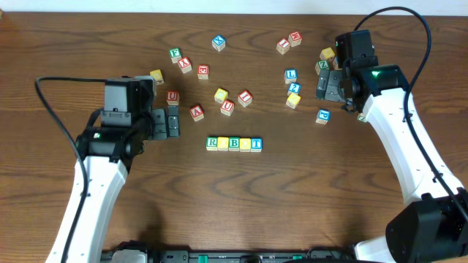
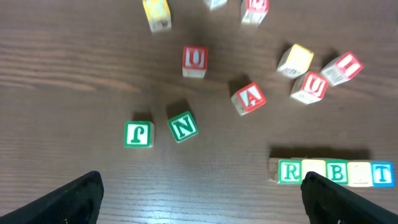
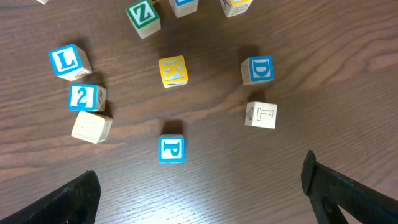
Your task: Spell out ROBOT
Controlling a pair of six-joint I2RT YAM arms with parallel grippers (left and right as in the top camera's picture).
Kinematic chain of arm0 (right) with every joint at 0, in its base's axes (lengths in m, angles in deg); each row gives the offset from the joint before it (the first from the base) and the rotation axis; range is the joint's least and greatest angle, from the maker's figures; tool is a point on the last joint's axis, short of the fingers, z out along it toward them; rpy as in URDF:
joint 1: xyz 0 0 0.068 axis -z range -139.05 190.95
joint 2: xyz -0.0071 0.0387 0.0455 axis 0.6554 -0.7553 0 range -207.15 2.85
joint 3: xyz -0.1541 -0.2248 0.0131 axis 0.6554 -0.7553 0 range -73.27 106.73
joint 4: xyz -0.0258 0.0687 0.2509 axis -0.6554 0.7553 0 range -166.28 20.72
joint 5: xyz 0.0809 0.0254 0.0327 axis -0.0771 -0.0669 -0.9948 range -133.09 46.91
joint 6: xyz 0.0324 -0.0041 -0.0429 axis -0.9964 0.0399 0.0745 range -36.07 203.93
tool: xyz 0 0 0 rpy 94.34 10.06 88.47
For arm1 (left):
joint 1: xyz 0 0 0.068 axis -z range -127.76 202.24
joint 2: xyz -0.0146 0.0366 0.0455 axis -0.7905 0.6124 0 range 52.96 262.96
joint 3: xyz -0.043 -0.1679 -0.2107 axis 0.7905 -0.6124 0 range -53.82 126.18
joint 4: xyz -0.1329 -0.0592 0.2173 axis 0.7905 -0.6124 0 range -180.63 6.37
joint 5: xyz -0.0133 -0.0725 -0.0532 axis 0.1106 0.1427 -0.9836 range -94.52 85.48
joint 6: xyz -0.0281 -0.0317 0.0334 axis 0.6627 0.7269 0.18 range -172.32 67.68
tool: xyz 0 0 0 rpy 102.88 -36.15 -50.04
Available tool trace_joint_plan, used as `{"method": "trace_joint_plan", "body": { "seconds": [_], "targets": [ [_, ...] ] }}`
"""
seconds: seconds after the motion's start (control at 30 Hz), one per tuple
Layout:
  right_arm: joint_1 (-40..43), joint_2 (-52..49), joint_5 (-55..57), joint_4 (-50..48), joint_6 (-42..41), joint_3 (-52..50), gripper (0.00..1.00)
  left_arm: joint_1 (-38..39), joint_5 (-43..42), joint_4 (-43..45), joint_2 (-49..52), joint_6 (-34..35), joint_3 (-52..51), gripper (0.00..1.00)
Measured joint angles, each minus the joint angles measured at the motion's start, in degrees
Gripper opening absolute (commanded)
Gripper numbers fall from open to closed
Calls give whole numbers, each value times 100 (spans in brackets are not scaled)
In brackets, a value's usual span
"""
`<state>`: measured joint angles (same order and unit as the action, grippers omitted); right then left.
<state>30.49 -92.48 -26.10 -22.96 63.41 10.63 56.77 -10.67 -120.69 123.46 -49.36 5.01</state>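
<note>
Left gripper (image 1: 173, 123): mine, released; in the wrist view the fingers (image 2: 68, 199) stand wide apart with only bare table between them. It sits to the left of the block row (image 1: 234, 143) and a little beyond it.
Right gripper (image 1: 325, 86): also released and holding nothing. It is well apart from the block row, off to the right and farther back.
Block row: five blocks touching side by side on the wooden table (image 1: 329, 190). It reads R (image 2: 290, 172), a pale face I cannot read, B (image 2: 337, 172), another pale face, T (image 2: 382, 173).
Ahead of left gripper: green J block (image 2: 138, 134) and green N block (image 2: 183, 126) lie left of the block row; red A block (image 2: 249, 98) lies just beyond it.
Ahead of right gripper: blue P block (image 3: 171, 149) is nearest, with yellow K block (image 3: 172, 70) and blue D block (image 3: 257, 70) behind it, all far right of the block row.
</note>
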Motion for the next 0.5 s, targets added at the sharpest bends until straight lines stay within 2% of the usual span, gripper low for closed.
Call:
{"method": "trace_joint_plan", "body": {
  "seconds": [0.23, 0.37, 0.5],
  "targets": [
    [0, 11, 0, -2, 0, 0, 99, 37, 2, 2, -1722, 0, 0, 100],
    [0, 15, 0, 0, 0, 0, 99, 439, -4, -15, -3237, 0, 0, 100],
    [0, 17, -2, -2, 0, 0, 99, 525, -17, -240, -4577, 0, 0, 100]
  ]
}}
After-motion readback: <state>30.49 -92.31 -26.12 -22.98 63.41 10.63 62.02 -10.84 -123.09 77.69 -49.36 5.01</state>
